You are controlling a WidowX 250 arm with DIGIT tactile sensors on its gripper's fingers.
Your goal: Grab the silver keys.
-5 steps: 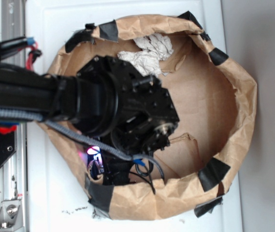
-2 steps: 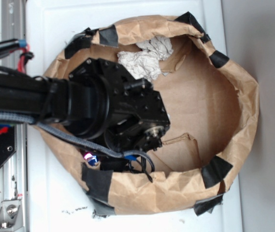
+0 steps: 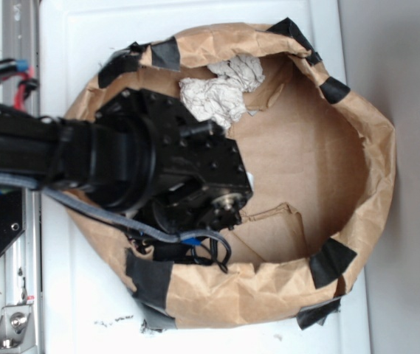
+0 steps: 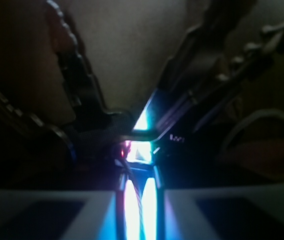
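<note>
My fingers (image 4: 47,210) are nearly together, pinching the keys (image 4: 201,85) fanned across mid-frame. I judge the grab made; next, lift straight up.

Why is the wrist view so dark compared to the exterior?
Wrist view: keys fill the lens, backlit, blurred silhouettes; a cyan-white glare streak between the gripper pads blows out. Exterior view: evenly lit, slightly soft; arm hides the keys inside the paper bag.
</note>
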